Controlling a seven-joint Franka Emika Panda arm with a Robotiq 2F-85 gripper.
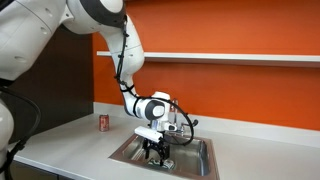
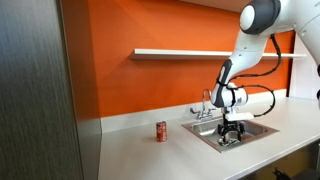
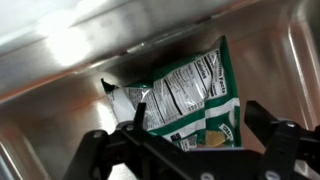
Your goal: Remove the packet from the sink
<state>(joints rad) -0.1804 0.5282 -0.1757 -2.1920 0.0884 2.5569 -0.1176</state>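
A green and white snack packet [image 3: 190,100] lies on the steel floor of the sink [image 3: 60,60], printed side up, filling the middle of the wrist view. My gripper [image 3: 195,128] is open, its two black fingers spread on either side of the packet's lower part, just above it. In both exterior views the gripper [image 1: 155,148] [image 2: 233,133] reaches down into the sink basin [image 1: 198,165] [image 2: 262,126]; the packet is partly hidden there by the hand.
A chrome faucet [image 1: 186,122] [image 2: 207,103] stands at the back of the sink. A red can [image 1: 102,122] [image 2: 161,131] stands on the grey counter beside the sink. An orange wall with a white shelf [image 2: 180,53] is behind.
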